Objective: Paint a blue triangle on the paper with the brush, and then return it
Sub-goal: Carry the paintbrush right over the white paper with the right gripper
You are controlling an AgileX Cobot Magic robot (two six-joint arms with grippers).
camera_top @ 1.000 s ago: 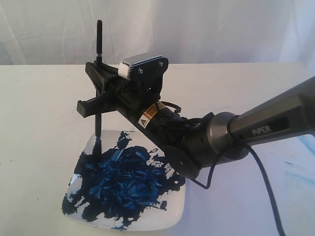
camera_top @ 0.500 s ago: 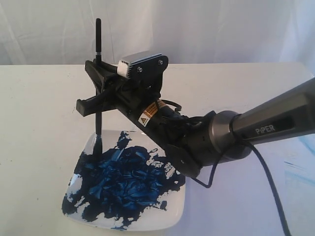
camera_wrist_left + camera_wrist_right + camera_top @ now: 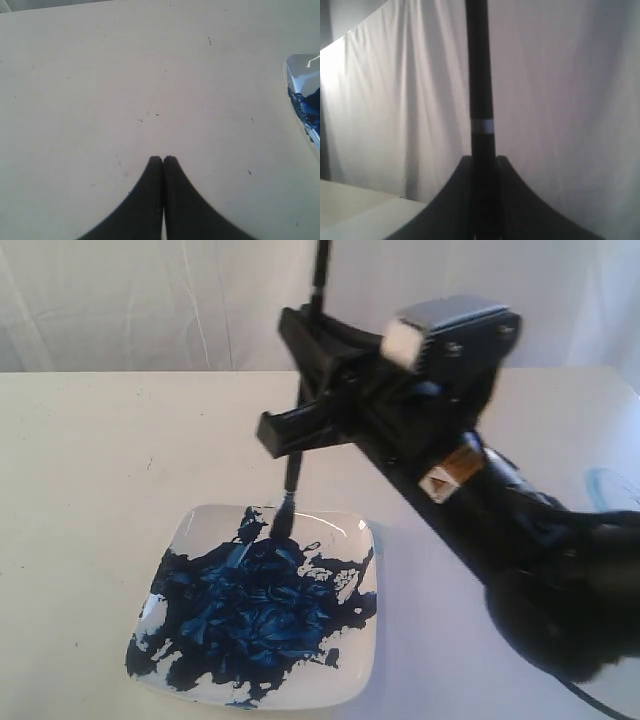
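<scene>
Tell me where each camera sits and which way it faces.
Exterior: off the arms, looking down over the table at the paint dish; the right arm holds the brush upright.
Left wrist: arm-mounted, facing down at the table; shut left jaws and a corner of the paint dish show.
Right wrist: arm-mounted, facing level toward the white curtain; right jaws grip the brush shaft.
Shared: the paint dish in exterior and left wrist; the brush in exterior and right wrist.
</scene>
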